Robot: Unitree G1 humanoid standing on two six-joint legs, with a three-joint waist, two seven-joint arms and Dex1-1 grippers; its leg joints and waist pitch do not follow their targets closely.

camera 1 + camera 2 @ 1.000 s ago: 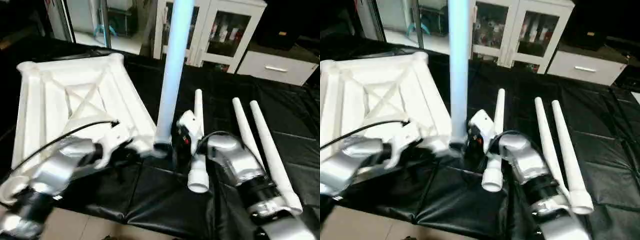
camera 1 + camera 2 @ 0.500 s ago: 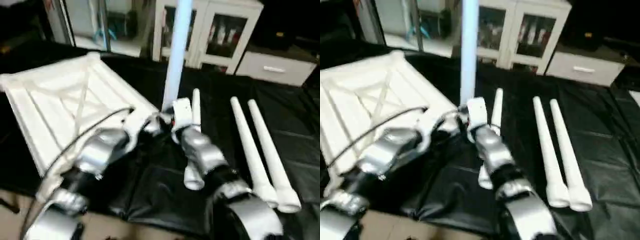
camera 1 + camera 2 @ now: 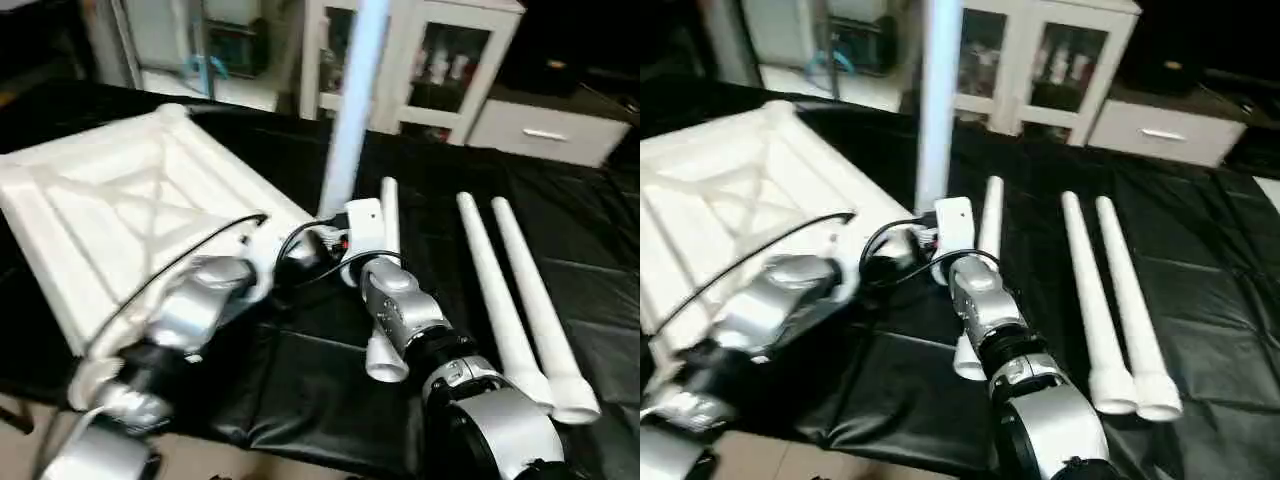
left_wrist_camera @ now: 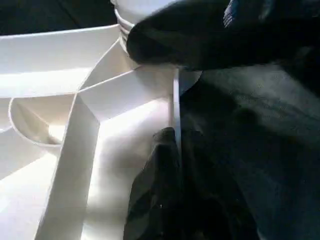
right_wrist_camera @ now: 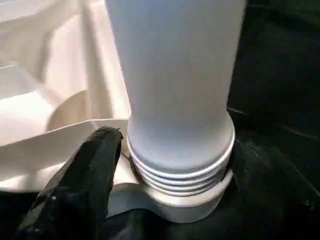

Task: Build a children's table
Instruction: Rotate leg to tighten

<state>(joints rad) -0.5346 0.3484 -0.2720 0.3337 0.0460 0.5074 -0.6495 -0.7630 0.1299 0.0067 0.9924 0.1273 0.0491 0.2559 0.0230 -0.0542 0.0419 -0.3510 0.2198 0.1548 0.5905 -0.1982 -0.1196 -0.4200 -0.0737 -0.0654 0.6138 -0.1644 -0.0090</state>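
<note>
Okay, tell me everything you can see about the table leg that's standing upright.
The upright leg is a long, smooth white plastic tube, rising past the top of the head views. Its ribbed lower end sits in a round corner socket of the upturned tabletop; threads still show above the socket rim. The right gripper has a black finger beside its base.

Home-like room: glass-fronted white cabinets (image 3: 430,65)
</note>
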